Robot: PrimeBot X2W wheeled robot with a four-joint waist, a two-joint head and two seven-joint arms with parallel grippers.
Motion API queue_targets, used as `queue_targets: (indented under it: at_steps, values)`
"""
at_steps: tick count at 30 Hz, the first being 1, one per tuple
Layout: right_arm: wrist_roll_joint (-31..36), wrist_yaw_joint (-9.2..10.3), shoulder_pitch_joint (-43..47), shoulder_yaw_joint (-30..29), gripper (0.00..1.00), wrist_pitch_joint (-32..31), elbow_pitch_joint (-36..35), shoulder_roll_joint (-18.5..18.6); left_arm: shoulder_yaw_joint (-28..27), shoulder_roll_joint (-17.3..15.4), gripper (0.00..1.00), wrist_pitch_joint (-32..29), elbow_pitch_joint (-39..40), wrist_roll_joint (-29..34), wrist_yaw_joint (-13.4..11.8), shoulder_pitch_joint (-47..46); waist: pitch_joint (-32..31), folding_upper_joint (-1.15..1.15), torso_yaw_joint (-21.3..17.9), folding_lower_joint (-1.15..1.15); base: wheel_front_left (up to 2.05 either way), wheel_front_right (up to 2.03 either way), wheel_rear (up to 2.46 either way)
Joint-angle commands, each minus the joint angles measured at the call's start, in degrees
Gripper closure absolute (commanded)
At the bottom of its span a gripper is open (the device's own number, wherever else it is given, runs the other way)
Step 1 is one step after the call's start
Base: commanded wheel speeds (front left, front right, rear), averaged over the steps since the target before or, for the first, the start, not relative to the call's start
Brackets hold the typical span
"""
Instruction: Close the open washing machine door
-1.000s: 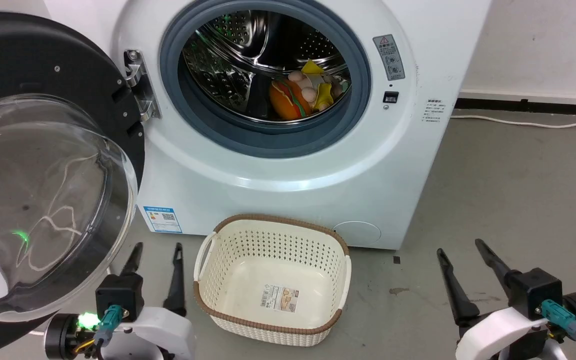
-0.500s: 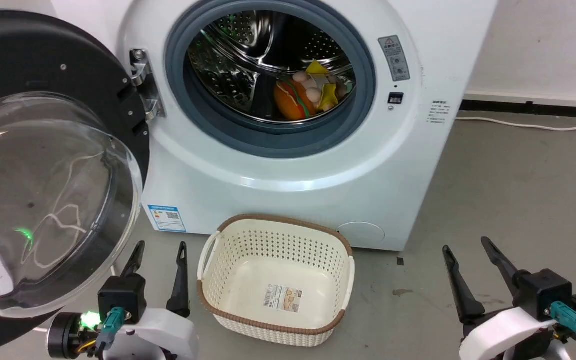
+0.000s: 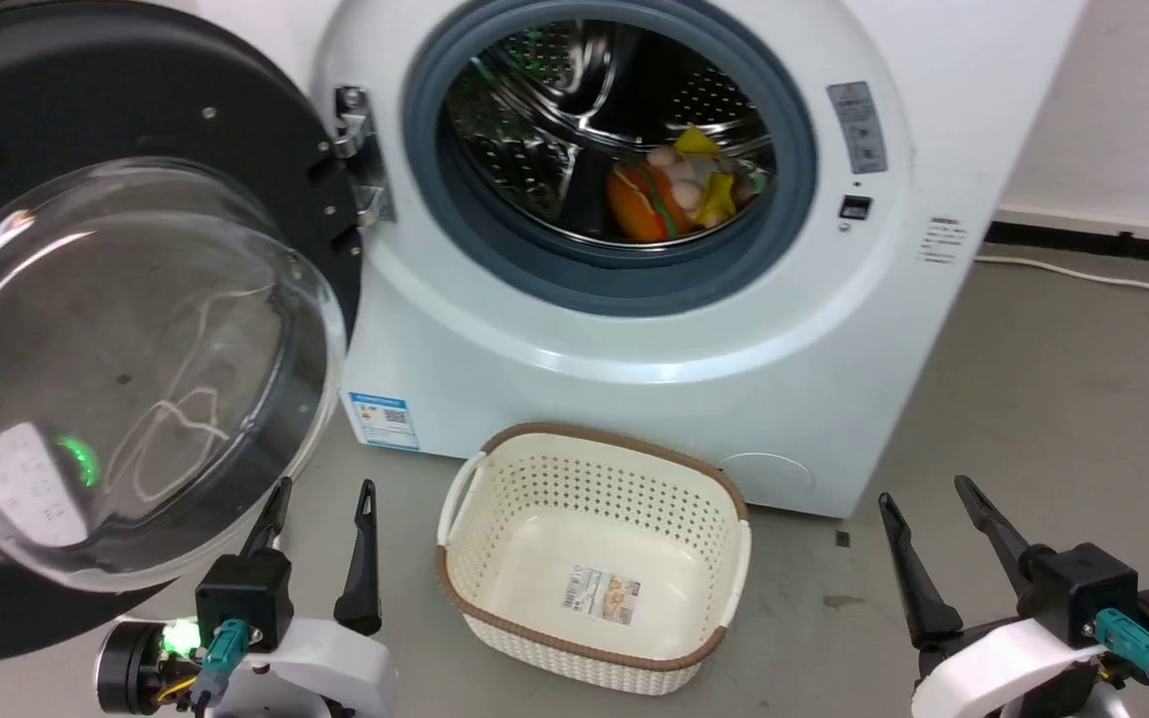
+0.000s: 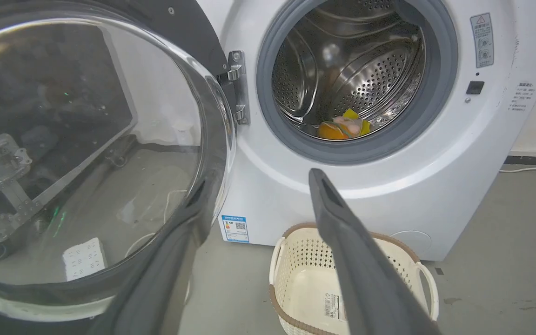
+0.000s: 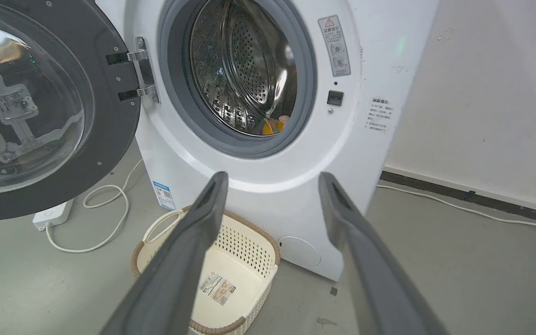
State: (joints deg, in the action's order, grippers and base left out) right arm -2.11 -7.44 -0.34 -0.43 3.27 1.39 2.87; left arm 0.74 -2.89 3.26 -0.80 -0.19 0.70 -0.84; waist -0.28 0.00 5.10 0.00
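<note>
Washing machine point(image 3: 634, 339) far centre, opening uncovered. Washing machine door point(image 3: 136, 90) swung wide to the left on its hinge point(image 3: 360, 150), glass bowl facing the robot. Cream perforated basket point(image 3: 589, 432) on the floor in front, between the arms. Left gripper point(image 3: 323, 486) near, just under the door's lower rim, jaws spread, contact unclear. Right gripper point(image 3: 924, 491) near right, jaws spread, holding nothing. Burger toy point(image 3: 639, 204) in the drum. Looks like the approach step, with no push started. Next: left arm gets behind the rim's outer edge and sweeps it right to latch.
</note>
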Motion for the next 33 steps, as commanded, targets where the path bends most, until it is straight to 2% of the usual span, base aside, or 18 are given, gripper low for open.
queue_targets:
  at_steps: [1,9,33]
  values:
    - [-0.5,-0.01,0.9,0.1,0.00,0.7,0.2,0.0,0.0,-0.1,0.00,0.7,-0.1,-0.2,0.3,0.3,-0.1,0.00,1.0,0.00,0.00,0.00,0.00]
    - [-0.6,-0.01,0.9,0.8,0.00,1.6,0.6,0.0,-0.2,-0.1,0.00,1.6,-0.2,-0.5,0.4,0.7,0.1,0.00,4.4,0.00,0.00,0.00,0.00]
    - [-1.8,-0.02,-2.4,5.3,0.00,4.5,4.3,0.3,-1.6,0.0,0.00,4.5,1.3,-1.8,-0.8,2.3,1.2,0.00,10.8,0.00,0.00,0.00,0.00]
